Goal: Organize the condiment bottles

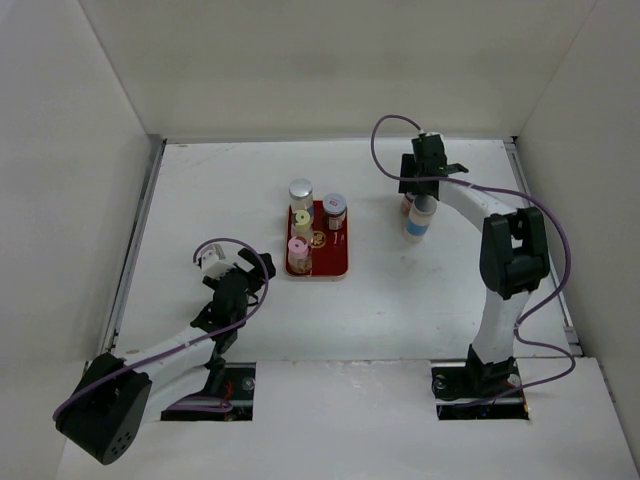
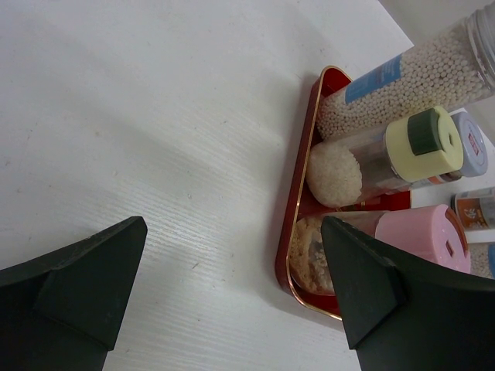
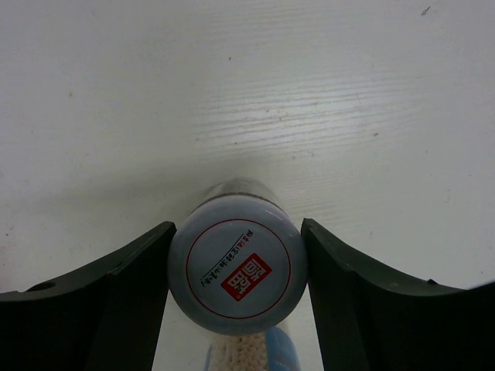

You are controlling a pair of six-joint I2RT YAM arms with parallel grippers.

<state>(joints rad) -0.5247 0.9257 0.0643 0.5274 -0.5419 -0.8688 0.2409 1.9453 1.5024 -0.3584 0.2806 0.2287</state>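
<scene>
Though left fingers (image 2: pixel 85 286) apart near tray (image 1: pixel 335 261), right fingers (image 3: pixel 100 301) tight on white-capped bottle (image 3: pixel 237 264) beside second bottle (image 1: pixel 408 207).

The counter (image 1: pixel 230 180) is white with a faint streaky grain and a few dark specks. It is closed in by plain white walls (image 1: pixel 300 60) on the left, back and right, and grey strips (image 1: pixel 138 230) run along its side edges. A flat red tray (image 1: pixel 336 256) with a thin gold rim and rounded corners lies a little left of the middle, its long sides running away from the near edge. Well to the right of the tray, a white-capped bottle (image 1: pixel 421 219) stands upright on the bare surface, its cap marked with a red ring and a red square. A second bottle (image 1: pixel 408 204) stands just in front of it, in plain view. Two arm bases (image 1: pixel 478 382) sit at the near edge.
</scene>
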